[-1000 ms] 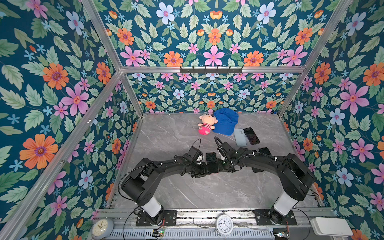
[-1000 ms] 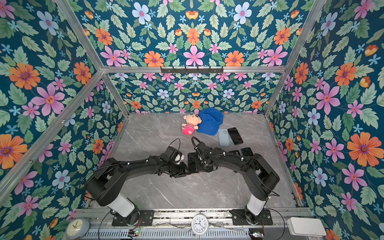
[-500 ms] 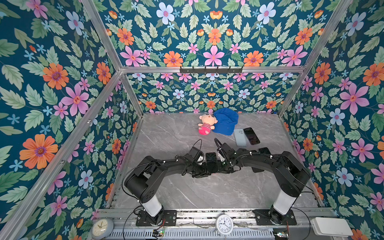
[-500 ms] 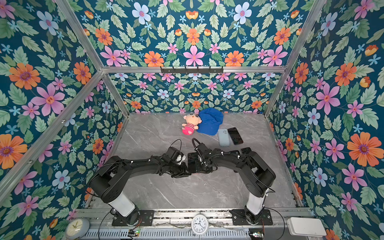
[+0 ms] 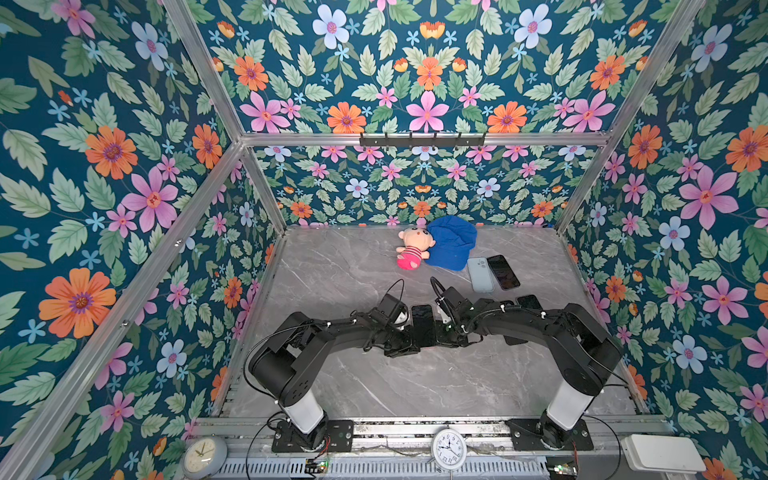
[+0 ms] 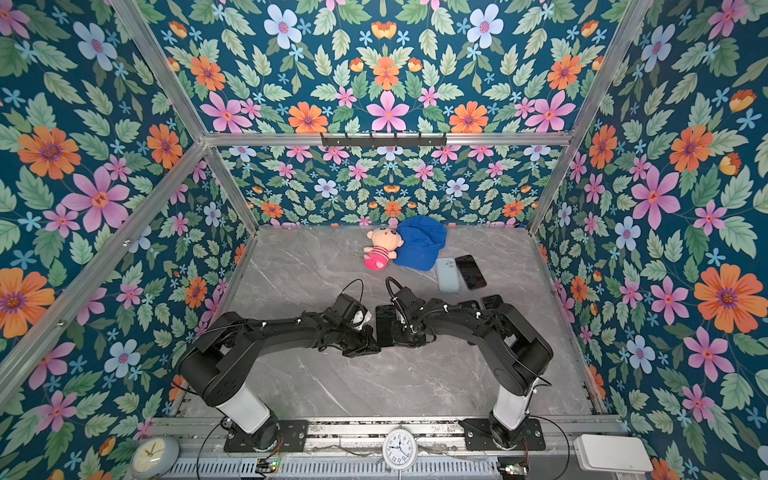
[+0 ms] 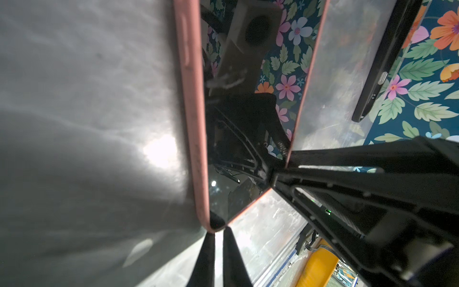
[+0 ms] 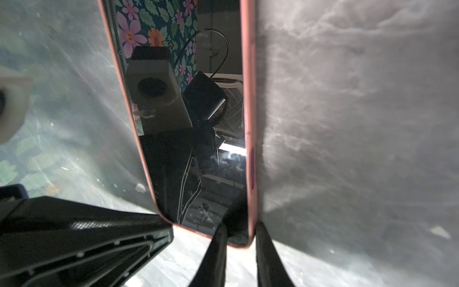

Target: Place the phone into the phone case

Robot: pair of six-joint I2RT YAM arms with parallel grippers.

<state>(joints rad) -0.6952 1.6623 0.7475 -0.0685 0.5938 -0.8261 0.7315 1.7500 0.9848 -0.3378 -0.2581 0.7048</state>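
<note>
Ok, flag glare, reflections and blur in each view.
Left wrist view: the glossy black phone screen in a pink case mirrors the floral wall; glare patch on the grey marble table. Right wrist view: the screen mirrors a ceiling vent. Both top views: sharp, evenly lit.

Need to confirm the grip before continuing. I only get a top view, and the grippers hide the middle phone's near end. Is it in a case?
Observer: Yes. The left wrist view shows a pink phone case rimming the phone, dark screen up.
Operator: Left gripper?
Observer: The left gripper is shut on one corner of the phone case.
Operator: And the right?
Observer: In the right wrist view, the right gripper straddles the rim at the other corner of the same end. I can't tell whether it has clamped.
</note>
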